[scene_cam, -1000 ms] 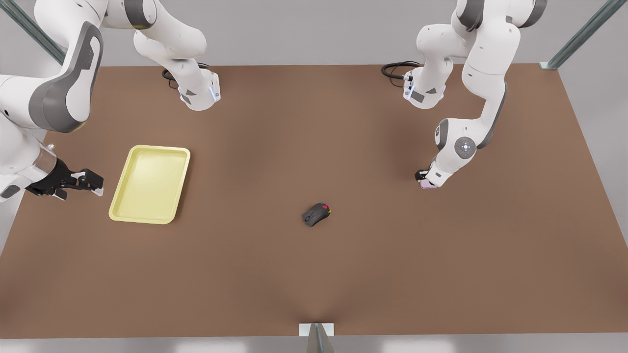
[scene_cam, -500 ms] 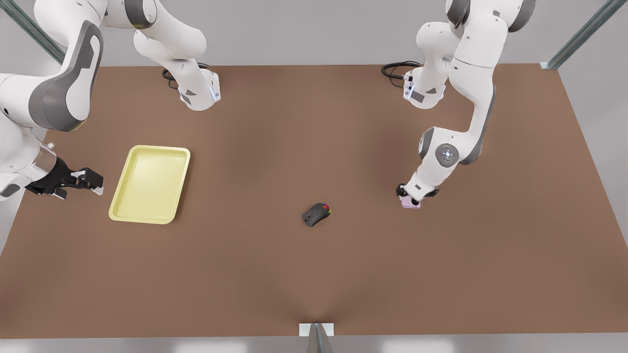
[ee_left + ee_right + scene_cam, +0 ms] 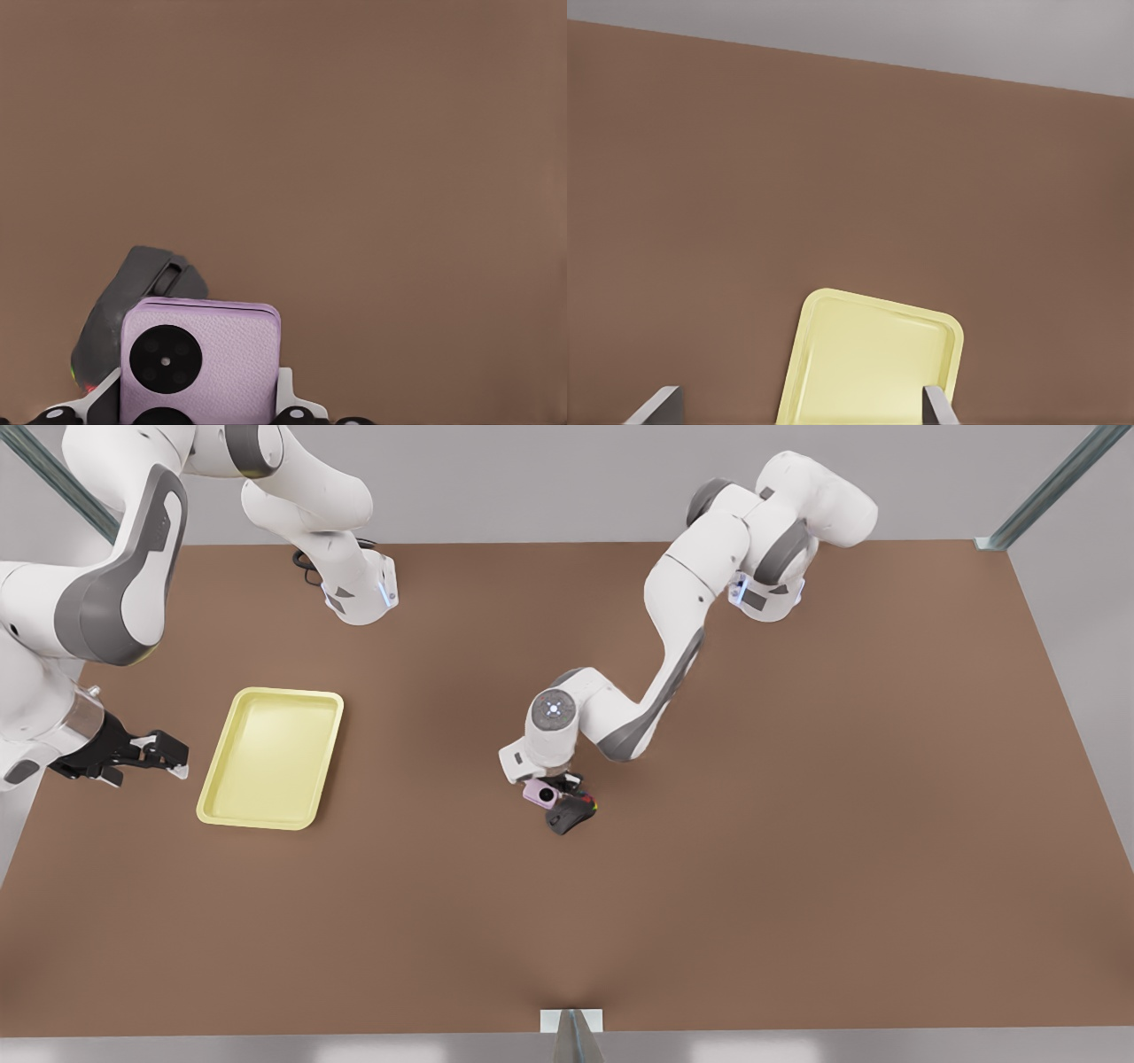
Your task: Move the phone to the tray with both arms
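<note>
Left gripper [image 3: 556, 786] pinches the pale pink phone [image 3: 539, 793] just above the black mouse [image 3: 571, 815] at mid-table [image 3: 797, 868]; farther toward the front view's left, the waiting right gripper [image 3: 168, 760] sits spread beside the yellow tray [image 3: 270, 757].

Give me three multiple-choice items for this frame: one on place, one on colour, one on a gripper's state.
1. Where is the phone?
A. in the tray
B. held beside the mouse
C. on the table's far edge

2. What colour is the tray?
A. pale yellow
B. blue
C. black

3. How is the right gripper?
A. shut on the phone
B. shut on the mouse
C. open, waiting beside the tray

Key: 1 B, the left gripper holds it by the mouse. 2 A, its rim is pale yellow. 3 C, its fingers are apart with nothing between.
</note>
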You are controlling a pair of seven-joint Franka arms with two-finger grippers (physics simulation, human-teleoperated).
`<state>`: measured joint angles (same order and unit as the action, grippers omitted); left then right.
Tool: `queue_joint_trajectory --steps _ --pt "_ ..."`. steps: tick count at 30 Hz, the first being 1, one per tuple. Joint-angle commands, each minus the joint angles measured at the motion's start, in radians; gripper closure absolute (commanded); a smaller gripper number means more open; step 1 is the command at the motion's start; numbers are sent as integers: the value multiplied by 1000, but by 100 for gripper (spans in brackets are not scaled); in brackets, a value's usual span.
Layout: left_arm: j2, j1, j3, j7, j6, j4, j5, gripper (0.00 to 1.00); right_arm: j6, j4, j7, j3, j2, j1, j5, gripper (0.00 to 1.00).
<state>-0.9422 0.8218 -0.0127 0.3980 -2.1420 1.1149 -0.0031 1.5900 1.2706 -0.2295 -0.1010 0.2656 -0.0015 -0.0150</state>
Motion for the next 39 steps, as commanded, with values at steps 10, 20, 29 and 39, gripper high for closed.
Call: queue_joint_trajectory --steps 10,20,29,39 --pt "-294 99 0 318 -102 -372 32 20 4 -2 -1 -2 0 0 3 0" --pt "-254 103 2 348 8 -371 31 0 -90 38 -14 -5 3 -11 15 0" --pt "198 -365 37 -105 685 -250 -28 0 -104 38 -2 -8 26 -38 -5 0" --pt "698 -725 -139 -304 725 132 101 0 -42 184 137 61 -26 -32 13 0"
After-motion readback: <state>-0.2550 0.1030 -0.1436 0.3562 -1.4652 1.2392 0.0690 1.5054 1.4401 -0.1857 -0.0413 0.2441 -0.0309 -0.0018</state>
